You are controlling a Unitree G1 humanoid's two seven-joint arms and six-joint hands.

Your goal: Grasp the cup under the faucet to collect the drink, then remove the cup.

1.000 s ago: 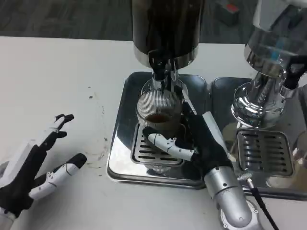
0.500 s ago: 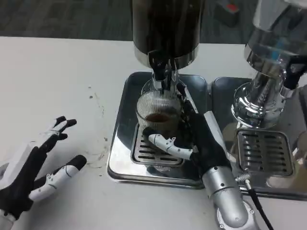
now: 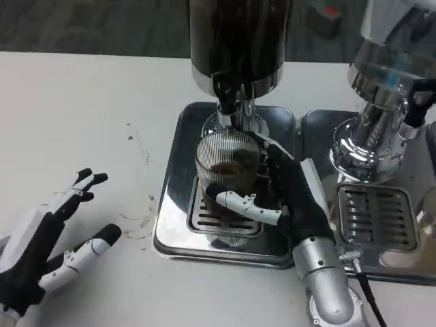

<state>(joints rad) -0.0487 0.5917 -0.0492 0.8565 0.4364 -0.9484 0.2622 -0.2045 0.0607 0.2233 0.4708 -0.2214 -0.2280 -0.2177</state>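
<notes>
A ribbed clear glass cup [image 3: 228, 163] with brown drink in its bottom stands on the drip grate [image 3: 204, 218] of a steel tray [image 3: 174, 184], directly under the faucet [image 3: 231, 105] of the dark dispenser [image 3: 238, 37]. My right hand [image 3: 283, 197] grips the cup, thumb across its front and fingers around its right side. My left hand [image 3: 41, 238] hovers open above the white table at the lower left, fingers apart, holding nothing.
A second chrome dispenser [image 3: 378, 122] stands at the right on its own steel tray [image 3: 375, 218] with a grate. Faint stains mark the table [image 3: 136, 157] left of the tray. Bare white table spreads to the left.
The right hand has shifted slightly right and toward me while still around the cup. The left hand has stayed almost still.
</notes>
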